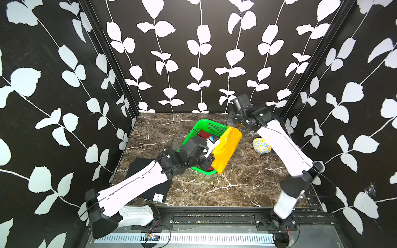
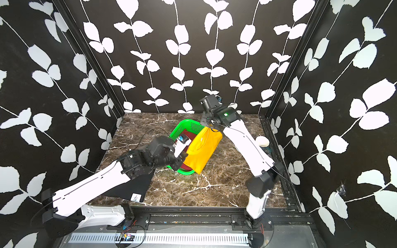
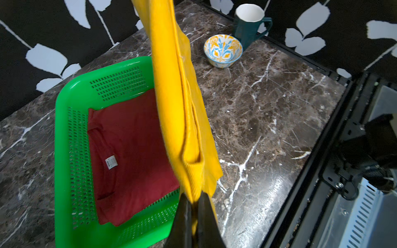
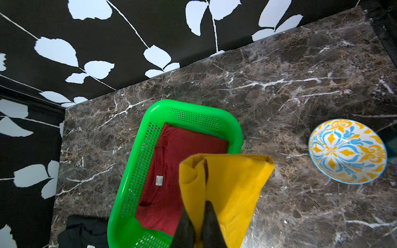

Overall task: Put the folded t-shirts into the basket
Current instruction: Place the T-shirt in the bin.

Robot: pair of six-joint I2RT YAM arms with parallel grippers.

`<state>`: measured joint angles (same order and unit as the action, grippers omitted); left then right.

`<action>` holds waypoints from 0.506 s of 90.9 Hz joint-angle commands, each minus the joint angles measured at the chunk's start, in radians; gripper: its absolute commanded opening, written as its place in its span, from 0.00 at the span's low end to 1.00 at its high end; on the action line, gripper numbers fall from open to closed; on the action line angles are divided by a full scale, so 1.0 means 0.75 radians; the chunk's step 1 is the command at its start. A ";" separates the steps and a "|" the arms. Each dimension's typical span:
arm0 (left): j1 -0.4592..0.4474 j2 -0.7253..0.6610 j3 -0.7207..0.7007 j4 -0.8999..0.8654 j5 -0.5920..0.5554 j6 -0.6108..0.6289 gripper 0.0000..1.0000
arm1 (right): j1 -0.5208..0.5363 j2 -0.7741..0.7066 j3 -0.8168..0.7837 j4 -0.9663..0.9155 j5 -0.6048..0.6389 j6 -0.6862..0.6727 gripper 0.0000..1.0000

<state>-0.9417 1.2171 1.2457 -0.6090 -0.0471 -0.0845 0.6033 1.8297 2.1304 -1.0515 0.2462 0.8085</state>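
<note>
1. Over the basket's bowl-side rim, the yellow-orange shirt hangs clear of the tabletop, stretched between both arms. It is not yet inside: part of it is above the basket and part above the marble beside it.
2. Holding it at two opposite ends probably keeps the fold from opening out. It also lets the cloth be carried sideways as one flat piece, though it sags and twists somewhat between the grips.
3. On the left arm, the jaws are pinched tight on the ribbed collar end, as the left wrist view shows. Cloth is squeezed between them with no gap to spare.
4. On the right arm, the jaws are likewise clamped together, on a bunched fold at the far end.
5. Below, the red shirt already lies flat on the basket floor, leaving room on top.
6. Further out, the black shirt waits on the tabletop under the left arm.
7. Well apart on the other side stand a patterned bowl and a dark mug, neither in the way.
</note>
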 commanded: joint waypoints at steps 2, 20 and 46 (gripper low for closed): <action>0.128 -0.003 -0.047 -0.054 0.099 0.017 0.00 | -0.003 0.139 0.130 -0.013 0.096 0.001 0.00; 0.302 0.038 -0.186 0.064 0.225 0.029 0.00 | -0.001 0.390 0.368 -0.090 0.033 0.038 0.00; 0.417 0.149 -0.219 0.029 0.077 0.047 0.00 | -0.001 0.554 0.450 -0.016 -0.040 0.068 0.00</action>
<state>-0.6460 1.3338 1.1034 -0.5404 0.0696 -0.0597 0.6140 2.2246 2.4180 -1.1107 0.2070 0.8421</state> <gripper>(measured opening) 0.053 0.080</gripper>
